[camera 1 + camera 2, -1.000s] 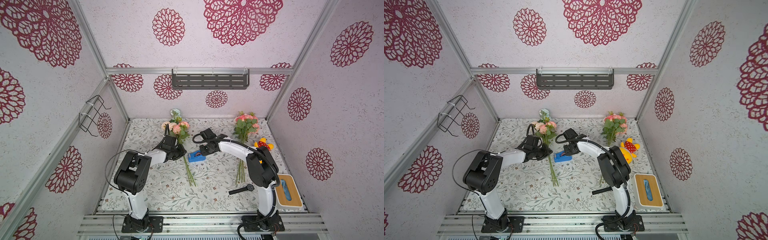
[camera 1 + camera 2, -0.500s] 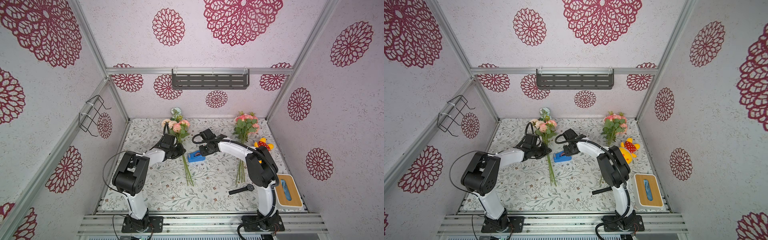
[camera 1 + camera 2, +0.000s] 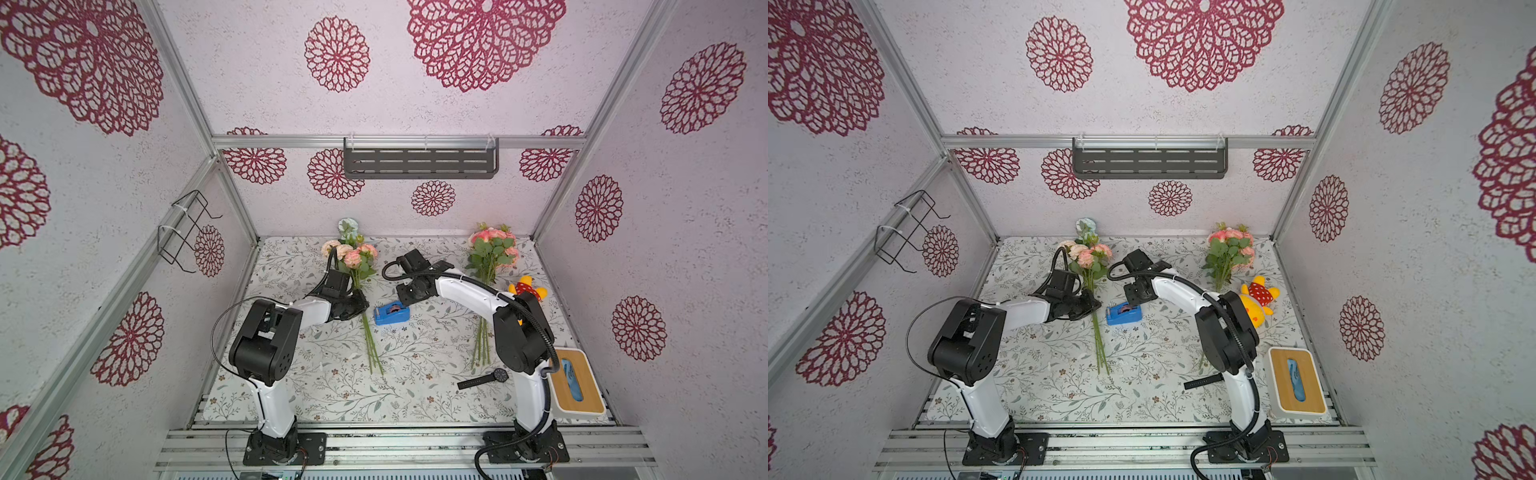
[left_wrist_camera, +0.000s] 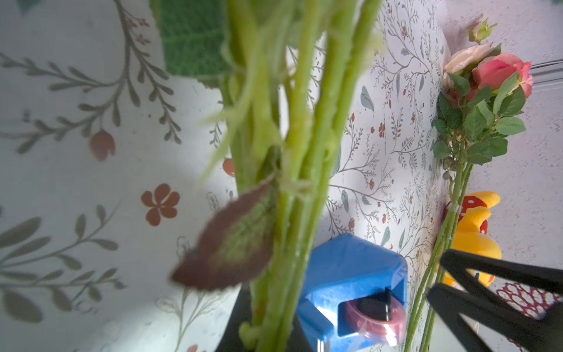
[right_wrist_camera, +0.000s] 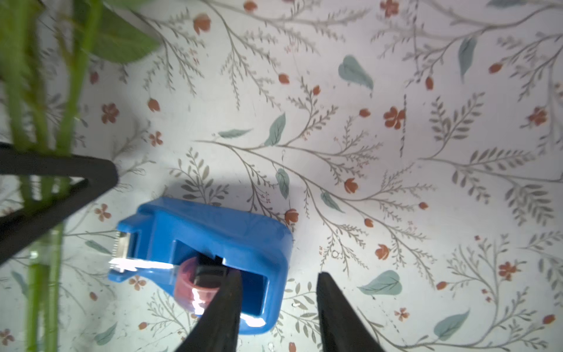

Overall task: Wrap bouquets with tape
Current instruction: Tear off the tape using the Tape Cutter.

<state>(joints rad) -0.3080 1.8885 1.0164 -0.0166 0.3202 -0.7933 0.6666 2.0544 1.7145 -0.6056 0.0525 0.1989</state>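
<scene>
One bouquet clenched by stems in left gripper; right gripper released, parted over tape dispenser.

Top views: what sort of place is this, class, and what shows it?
Likely a robot test booth, not a real room: a left arm and right arm bolted to a metal rail, wallpapered panels in a metal frame, and a bouquet and tape dispenser as props.

**White links, black joints**

The left arm and right arm pair glossy white links with boxy black joints. The right claw has tapered matte-black fingers; behind it runs a ribbed black hose. Behind the left claw, a thin black cable loops.
</scene>
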